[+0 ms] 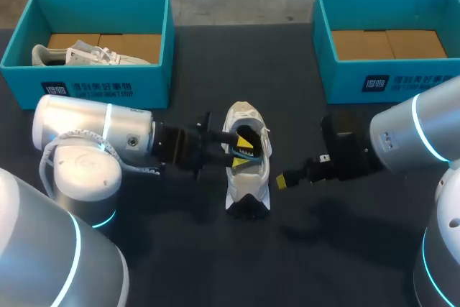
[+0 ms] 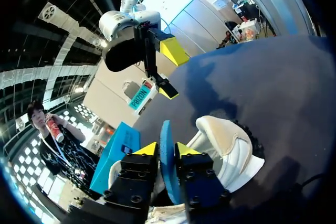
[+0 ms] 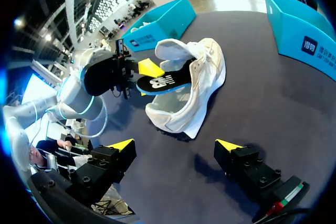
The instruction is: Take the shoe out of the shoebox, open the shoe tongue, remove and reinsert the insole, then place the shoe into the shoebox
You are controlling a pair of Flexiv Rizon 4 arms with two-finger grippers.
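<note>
- My left tool (image 2: 167, 149) is clamped on the insole (image 2: 166, 132), with one yellow tip pressed to each face of the blue sheet.
- The shoe (image 1: 248, 177) lies on the tabletop (image 1: 345, 249) between the two shoeboxes and well outside both. It seems tipped a little onto its side, though the views do not settle that.
- The insole sits slanted in the shoe's opening, one end down inside and the gripped end raised above the collar.
- I judge the step in hand to be passing the insole through that opening.
- To do it well, I would travel along the shoe's length, not across it. That way the sheet slides flat and neither snags the tongue nor drags the shoe over the tabletop.
- My right tool (image 3: 176, 145) hangs with its fingers spread and nothing between them. It is just beside the shoe, on the side away from the left arm, and touches nothing.
- I would bring it against the shoe to steady it.
- The left shoebox (image 1: 108, 84) holds a second shoe (image 1: 79, 54), and the right shoebox (image 1: 388, 80) shows its brown cardboard floor.
</note>
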